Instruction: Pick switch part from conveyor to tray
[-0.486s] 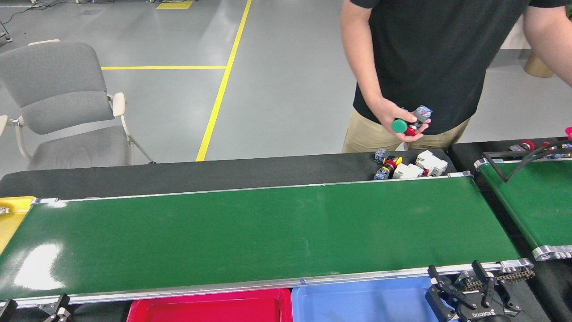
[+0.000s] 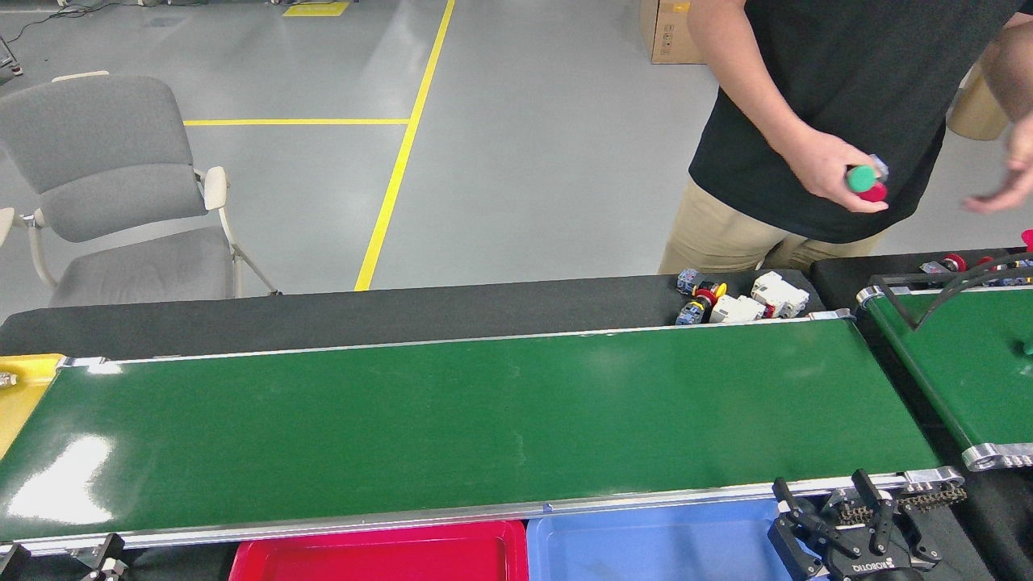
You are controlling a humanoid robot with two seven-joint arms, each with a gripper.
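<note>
The long dark-green conveyor [image 2: 452, 420] carries no parts on its belt. A small pile of switch parts [image 2: 738, 300] lies on the black table just behind its far right rail. A person's hand [image 2: 823, 173] holds more switch parts with a green and a red button [image 2: 865, 181] above that corner. A red tray [image 2: 379, 555] and a blue tray [image 2: 654, 542] sit at the belt's near edge. My right gripper [image 2: 827, 496] stands open, empty, beside the blue tray. Only the tips of my left gripper [image 2: 101, 558] show at the bottom left.
A smaller green belt [image 2: 960, 363] crossed by black cables runs at the right, with a few parts at its far end. A yellow tray [image 2: 20, 395] sits at the conveyor's left end. A grey chair [image 2: 113, 186] and a cardboard box [image 2: 670, 32] stand on the floor beyond.
The person has stepped to the right and lifted the hand with the switch parts up and right. Both of my grippers are where they were.
</note>
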